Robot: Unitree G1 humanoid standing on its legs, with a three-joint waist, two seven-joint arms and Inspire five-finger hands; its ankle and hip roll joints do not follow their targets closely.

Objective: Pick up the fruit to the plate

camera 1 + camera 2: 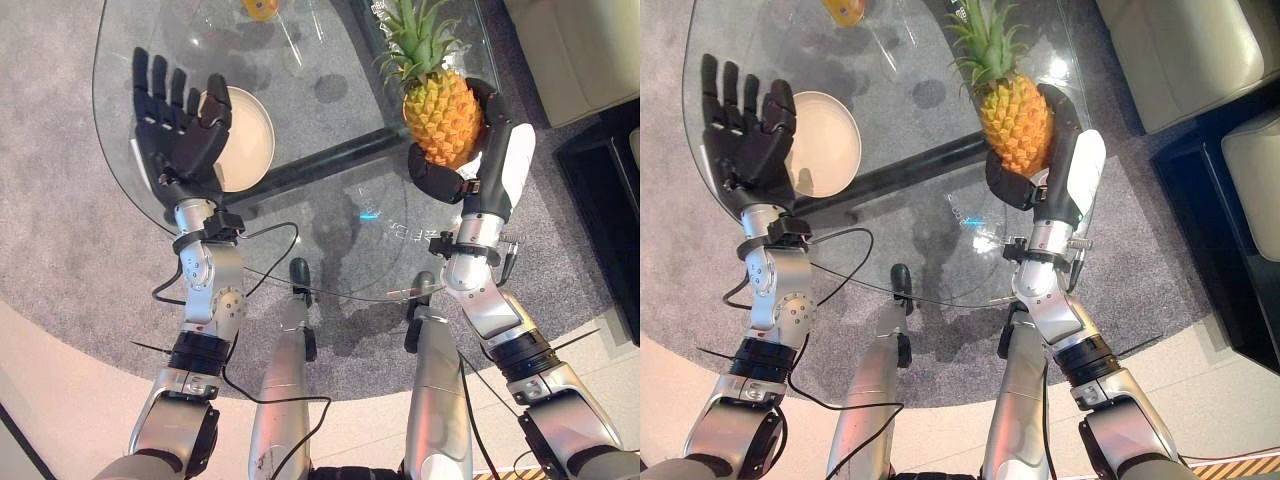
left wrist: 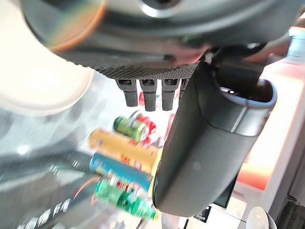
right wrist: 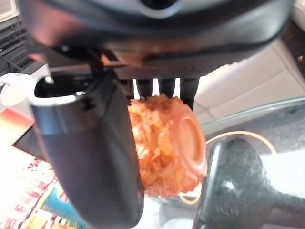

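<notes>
Right hand (image 1: 470, 165) has its fingers and thumb wrapped round the pineapple (image 1: 441, 117), body clear of the glass table (image 1: 330, 230), crown leaning away from the palm. Plate (image 1: 245, 138) sits well off to that hand's left, just beside the left hand (image 1: 180, 125), which hovers with fingers straight and empty. Judgement: carry across low, keep the fruit upright, set the base flat on the plate centre before letting go; the left hand may need to clear first. No legible writing; cans (image 2: 126, 157) in the left wrist view carry print too blurred to read.
</notes>
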